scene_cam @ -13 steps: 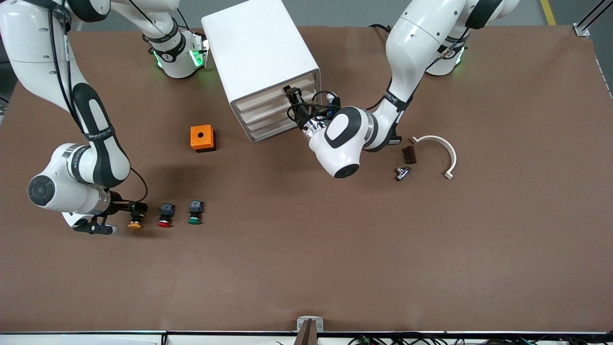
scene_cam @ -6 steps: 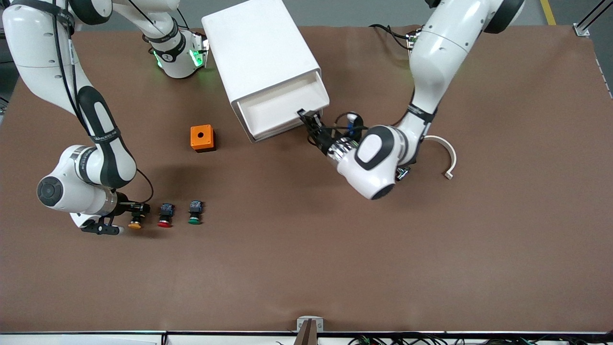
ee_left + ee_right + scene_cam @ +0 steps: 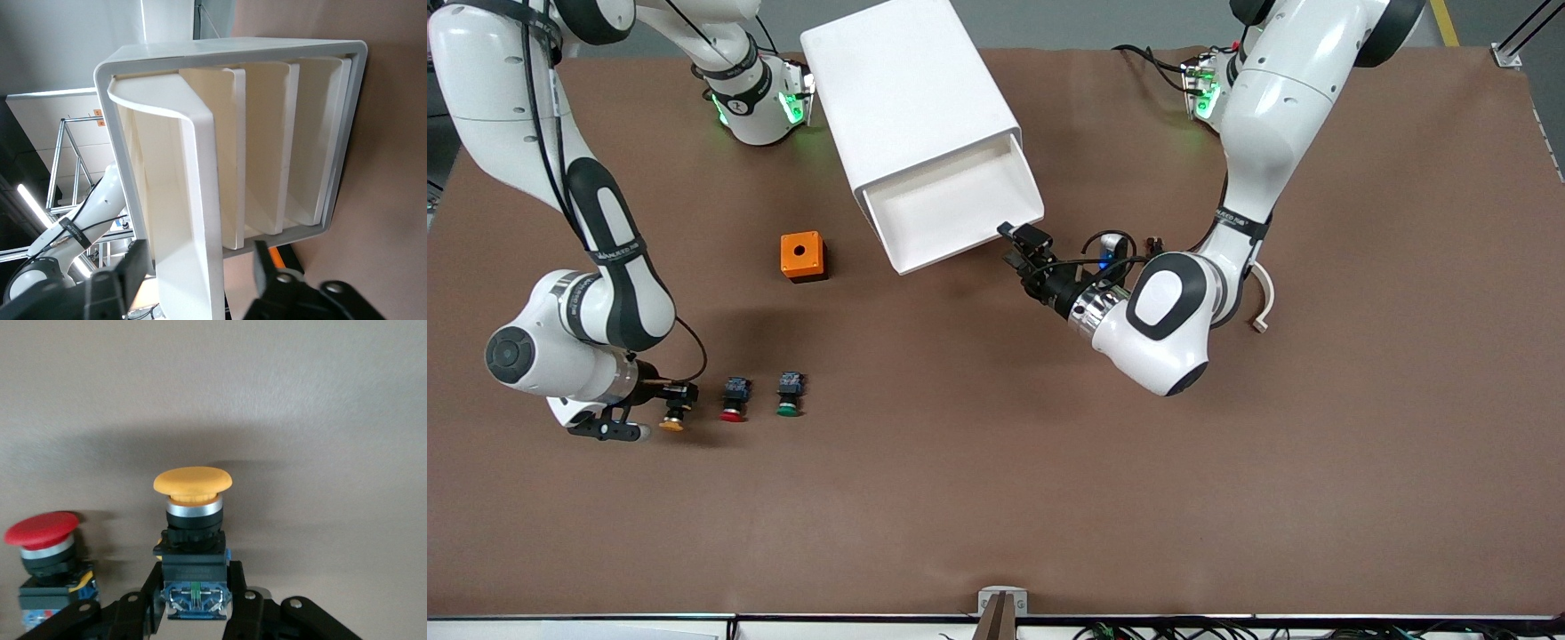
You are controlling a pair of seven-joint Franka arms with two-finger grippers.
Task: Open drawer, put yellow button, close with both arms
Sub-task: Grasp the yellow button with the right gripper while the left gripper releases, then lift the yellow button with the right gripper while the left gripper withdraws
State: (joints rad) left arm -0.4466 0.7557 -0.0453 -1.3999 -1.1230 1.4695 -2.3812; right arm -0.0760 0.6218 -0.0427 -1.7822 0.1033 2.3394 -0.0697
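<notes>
The white cabinet [image 3: 907, 89] stands near the robots' bases. Its top drawer [image 3: 951, 209] is pulled out and looks empty. My left gripper [image 3: 1021, 246] is open at the drawer's front corner toward the left arm's end. In the left wrist view my left gripper [image 3: 200, 267] straddles the drawer's front wall [image 3: 200, 167] with gaps on both sides. My right gripper [image 3: 679, 396] is shut on the yellow button [image 3: 672, 420] at the end of the button row. The right wrist view shows my right gripper [image 3: 193, 590] clamping the button's black-and-blue body, with the yellow cap [image 3: 192, 481] pointing away.
A red button [image 3: 734, 402] and a green button [image 3: 788, 396] sit beside the yellow one; the red one also shows in the right wrist view [image 3: 41, 530]. An orange box [image 3: 802, 256] lies between the buttons and the cabinet. A white curved bracket [image 3: 1264, 298] lies beside the left arm.
The left gripper pulled the top drawer out of the cabinet and drew back toward the front camera. The right gripper shifted slightly with the yellow button.
</notes>
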